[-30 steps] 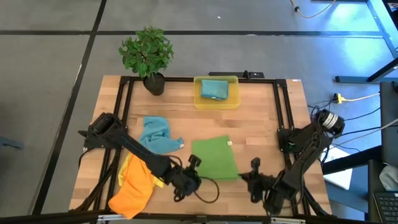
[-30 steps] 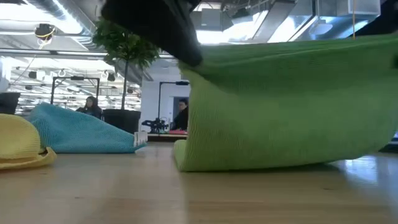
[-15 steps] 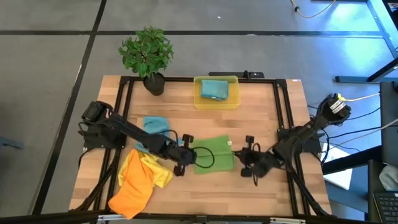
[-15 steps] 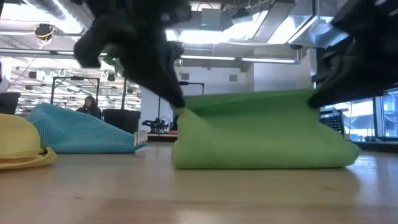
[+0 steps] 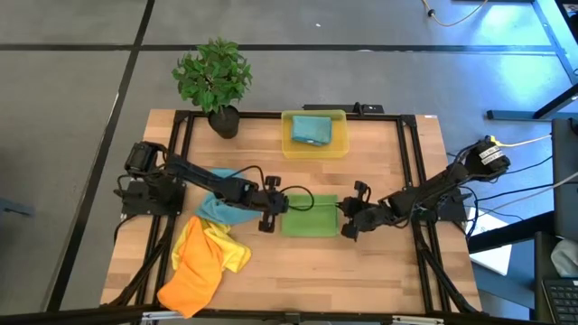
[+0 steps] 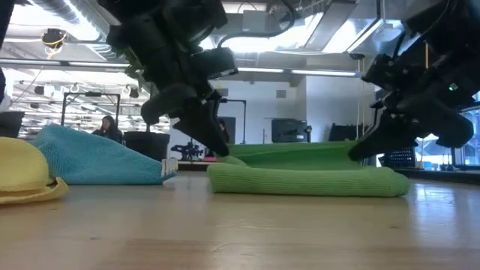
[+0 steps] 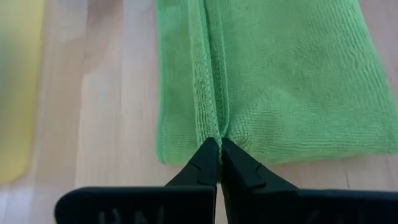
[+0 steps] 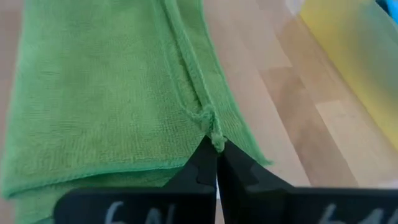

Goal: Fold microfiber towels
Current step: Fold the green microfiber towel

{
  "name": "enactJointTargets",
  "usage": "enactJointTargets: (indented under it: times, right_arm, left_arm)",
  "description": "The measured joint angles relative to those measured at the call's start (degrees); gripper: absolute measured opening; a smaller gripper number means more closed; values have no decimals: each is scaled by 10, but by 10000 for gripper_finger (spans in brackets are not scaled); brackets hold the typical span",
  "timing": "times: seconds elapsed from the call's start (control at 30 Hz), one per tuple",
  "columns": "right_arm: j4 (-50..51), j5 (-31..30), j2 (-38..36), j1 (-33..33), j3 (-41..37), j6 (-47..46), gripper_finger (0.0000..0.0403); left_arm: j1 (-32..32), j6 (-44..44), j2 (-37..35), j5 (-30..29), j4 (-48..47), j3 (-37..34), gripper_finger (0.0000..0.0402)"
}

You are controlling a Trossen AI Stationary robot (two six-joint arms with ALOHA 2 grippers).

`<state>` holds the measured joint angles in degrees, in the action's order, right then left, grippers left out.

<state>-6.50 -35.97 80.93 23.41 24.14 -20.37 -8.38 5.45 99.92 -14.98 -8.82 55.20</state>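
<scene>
A green microfiber towel (image 5: 312, 224) lies folded in two at the table's middle, its fold (image 6: 300, 184) on the wood toward the near side. My left gripper (image 5: 284, 208) is shut on the top layer's left end, my right gripper (image 5: 343, 220) on its right end. A teal towel (image 5: 217, 206) lies bunched to the left, partly under my left arm. Orange (image 5: 191, 278) and yellow (image 5: 221, 246) towels are heaped at the near left. My left gripper pinches the top layer's hemmed edge (image 7: 214, 127) at its left corner between both fingers. The fingers slant down from the table's left, along the hem. That edge rides a little above the lower layer. My right gripper pinches the same hemmed edge at its right corner (image 8: 213, 127). It slants down from the table's right, along the hem. The top layer (image 6: 300, 154) stretches between the two grippers, slightly raised.
A translucent yellow bin (image 5: 289, 144) with a folded teal cloth (image 5: 311, 129) stands at the far middle. A potted plant (image 5: 215, 81) stands at the far left. Bare wood lies in front of the green towel.
Both grippers have gone toward the table's far edge and down, staying shut on the green towel's edge. That edge, held high near the front a second ago, has been carried over. The towel now lies folded over in two, its fold resting on the table.
</scene>
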Motion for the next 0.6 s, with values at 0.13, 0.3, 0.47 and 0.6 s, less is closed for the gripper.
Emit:
enactJointTargets:
  times: [0.13, 0.3, 0.47, 0.6]
  right_arm:
    - [-1, -2, 0, -4, -10, -29, 0]
    - [-1, -17, 0, -6, -16, -50, 0]
    - [-1, -19, 0, -25, -17, -49, 0]
    - [-2, -19, 1, -44, -17, -44, 0]
  left_arm:
    - [8, 9, 0, 1, 13, 0, 0]
    - [16, 9, 0, -21, 17, 0, 12]
    - [24, 1, 0, -53, 13, 0, 54]
    - [24, -4, 0, -89, 14, 0, 85]
